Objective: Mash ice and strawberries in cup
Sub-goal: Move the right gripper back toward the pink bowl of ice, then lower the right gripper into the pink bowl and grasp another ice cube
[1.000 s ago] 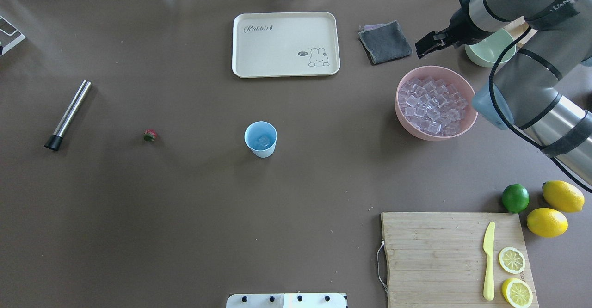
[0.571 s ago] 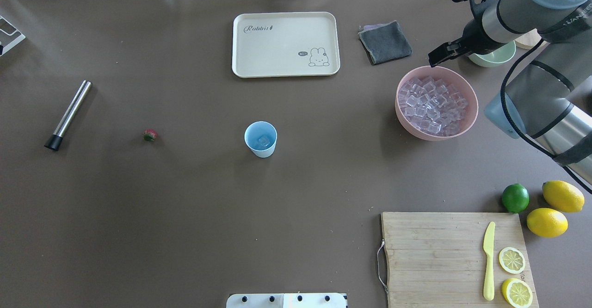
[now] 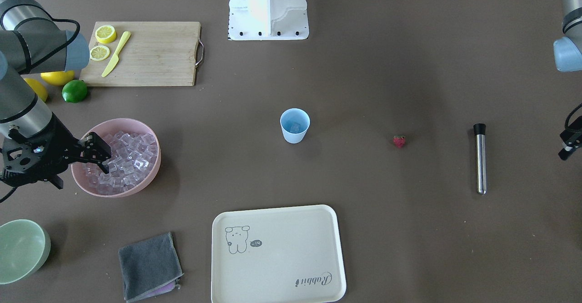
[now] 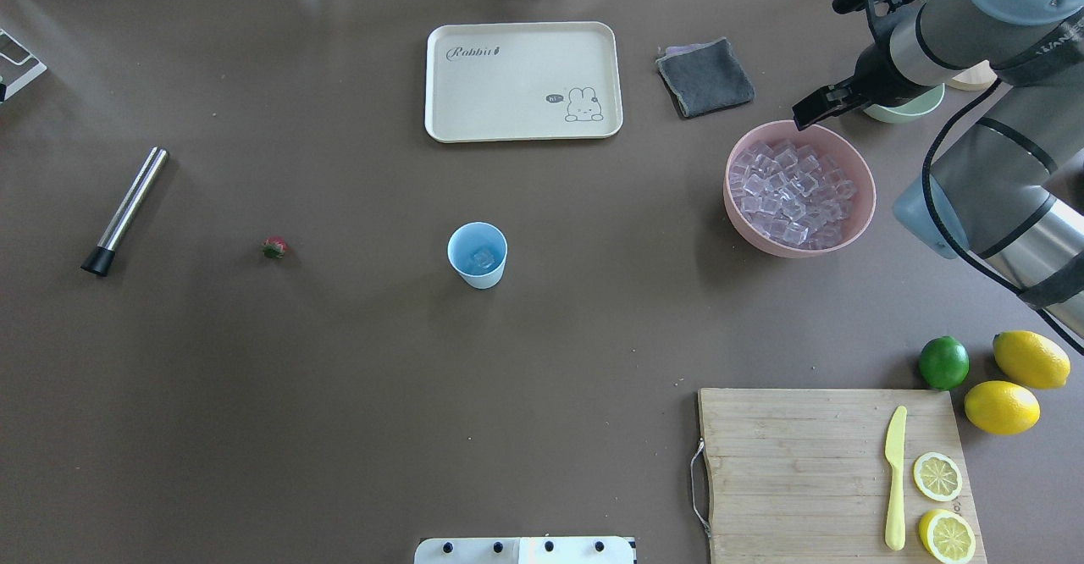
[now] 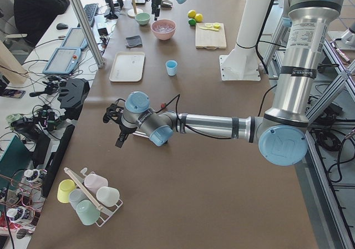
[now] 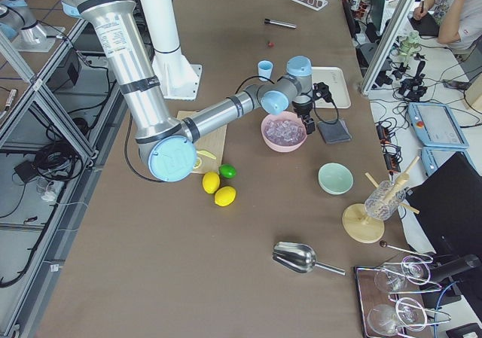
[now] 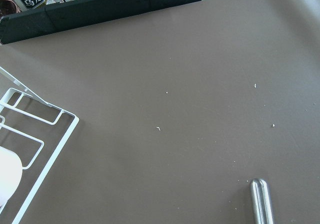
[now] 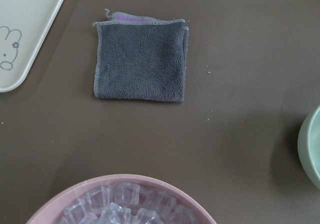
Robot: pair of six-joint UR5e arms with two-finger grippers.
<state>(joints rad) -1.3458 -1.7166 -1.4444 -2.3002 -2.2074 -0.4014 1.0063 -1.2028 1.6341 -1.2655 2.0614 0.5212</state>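
The light-blue cup stands upright mid-table with one ice cube inside; it also shows in the front view. The strawberry lies alone on the table to the cup's left. More ice fills the pink bowl. My right gripper hovers over the bowl's far rim, looks open and holds nothing; its wrist view shows the bowl's rim. My left gripper is at the table's left end beyond the steel muddler; its jaws are not clear.
A cream rabbit tray and a grey cloth lie at the far side. A pale green bowl sits behind the right arm. A cutting board with a knife and lemon halves, a lime and lemons are near right.
My right gripper has moved to the right and a little nearer, from beside the cloth to over the pink bowl's far rim. Nothing else moved.
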